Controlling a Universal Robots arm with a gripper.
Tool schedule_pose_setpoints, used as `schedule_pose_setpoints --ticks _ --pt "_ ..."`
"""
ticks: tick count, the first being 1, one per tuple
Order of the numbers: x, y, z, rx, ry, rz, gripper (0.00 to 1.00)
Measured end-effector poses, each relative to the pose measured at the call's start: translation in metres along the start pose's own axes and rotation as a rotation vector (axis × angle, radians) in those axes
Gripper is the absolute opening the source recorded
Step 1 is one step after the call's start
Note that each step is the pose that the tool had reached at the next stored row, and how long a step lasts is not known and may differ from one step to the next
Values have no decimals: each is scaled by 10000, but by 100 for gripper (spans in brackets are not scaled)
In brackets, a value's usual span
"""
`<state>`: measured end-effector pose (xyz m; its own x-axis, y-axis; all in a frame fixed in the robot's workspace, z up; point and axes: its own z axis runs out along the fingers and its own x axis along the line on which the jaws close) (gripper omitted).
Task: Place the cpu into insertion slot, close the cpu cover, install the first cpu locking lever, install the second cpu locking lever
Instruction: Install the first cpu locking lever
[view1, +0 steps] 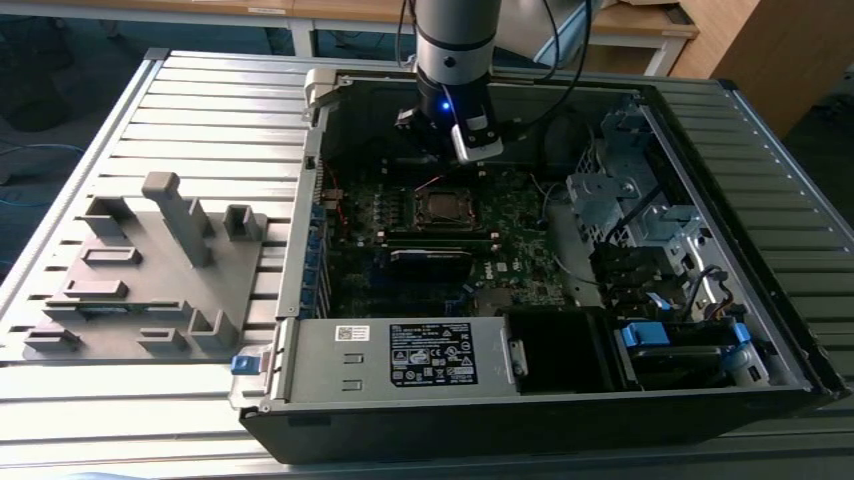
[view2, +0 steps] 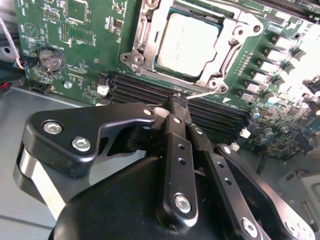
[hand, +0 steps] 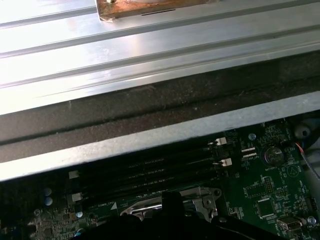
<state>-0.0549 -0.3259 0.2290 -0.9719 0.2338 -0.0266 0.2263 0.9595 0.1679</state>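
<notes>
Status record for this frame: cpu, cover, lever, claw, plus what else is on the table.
cpu: seated, metal top showing through the cover's window
cpu cover: down flat around the cpu
locking lever: thin rod along the socket edge, one end at the claw tip
claw: shut, above the memory slots; grip on the lever not confirmable
computer case: open, lying on the slatted table
grey fixture tray: beside the case, on the exterior view's left

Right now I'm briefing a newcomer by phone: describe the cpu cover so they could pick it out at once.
Look inside the open computer case at the green motherboard. Near its middle, beside the long black memory slots, sits the cpu cover: a shiny square metal frame whose window shows the dull grey cpu, unlike the dark parts around it.
</notes>
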Motion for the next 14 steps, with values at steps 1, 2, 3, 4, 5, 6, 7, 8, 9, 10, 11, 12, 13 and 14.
schedule_pose_setpoints --ticks 1,2,3,4,5,6,7,8,9,10,11,12,13,14 --pt "0 0 1 -10 -5 43 11" --pt "0 -1 1 -20 -10 80 11" --pt "0 0 1 -29 -12 109 11" --pt "0 0 2 -30 -13 116 11" --pt "0 0 2 -30 -14 117 11" --pt "0 -1 1 -30 -14 118 11" --pt "0 -1 1 -30 -14 119 11" --pt "1 -1 1 -29 -14 120 11" --pt "0 -1 1 -30 -14 120 11" --pt "0 -1 1 -31 -15 120 11" --pt "1 0 -1 -31 -15 120 11" --pt "0 0 -4 -29 -14 120 11" --pt "0 0 -7 -29 -14 120 11" --pt "0 1 -8 -31 -14 120 11"
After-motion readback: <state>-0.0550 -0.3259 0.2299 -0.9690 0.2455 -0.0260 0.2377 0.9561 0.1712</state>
